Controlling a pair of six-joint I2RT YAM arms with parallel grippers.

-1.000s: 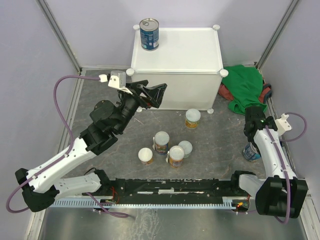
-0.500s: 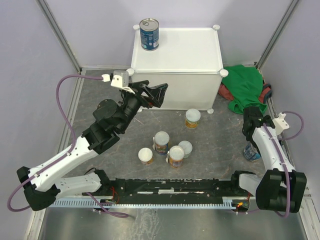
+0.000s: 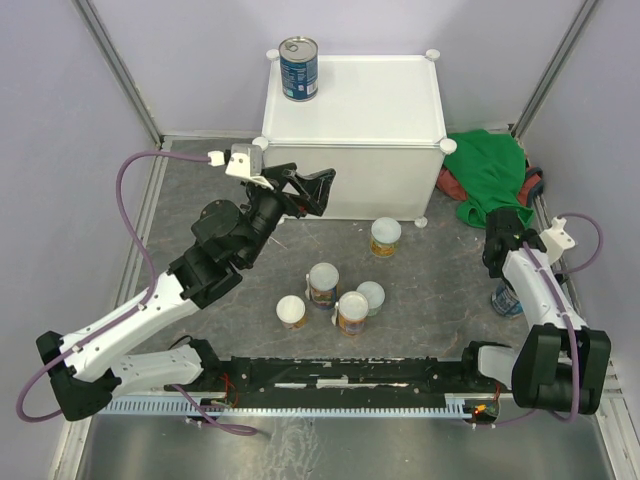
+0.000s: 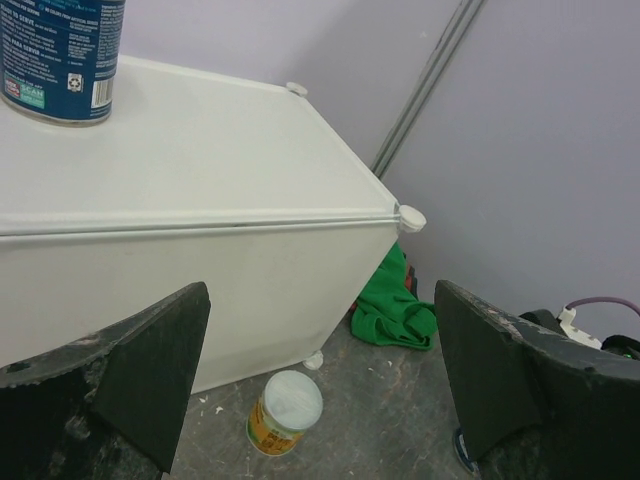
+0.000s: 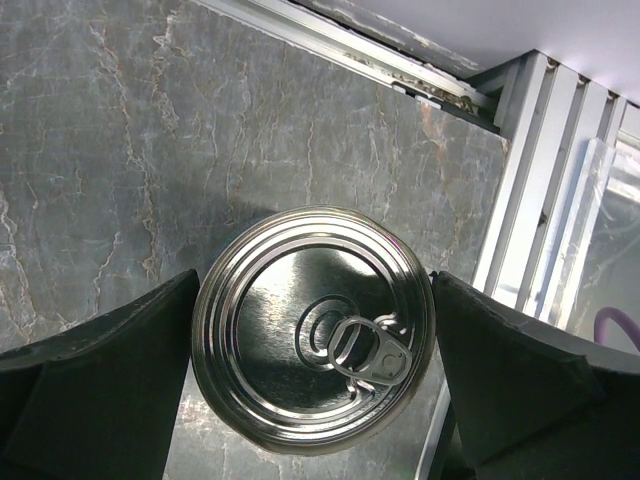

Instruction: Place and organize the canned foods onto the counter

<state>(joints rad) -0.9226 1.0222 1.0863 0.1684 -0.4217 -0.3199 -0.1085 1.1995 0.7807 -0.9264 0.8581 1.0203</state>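
Both spread: left fingers (image 4: 130, 370) facing the counter (image 4: 200, 160) edge, right fingers (image 5: 100, 370) straddling a can (image 5: 310, 330) by the rail (image 5: 530, 180).

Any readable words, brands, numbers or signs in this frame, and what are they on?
"TO SERVE": white print on the blue can standing on the counter; the line is cut off.
"SCAN": lower on that label, probably.
Label of the yellow can: too blurred.
The silver lid: no text.
The other cans, overhead view: too small.
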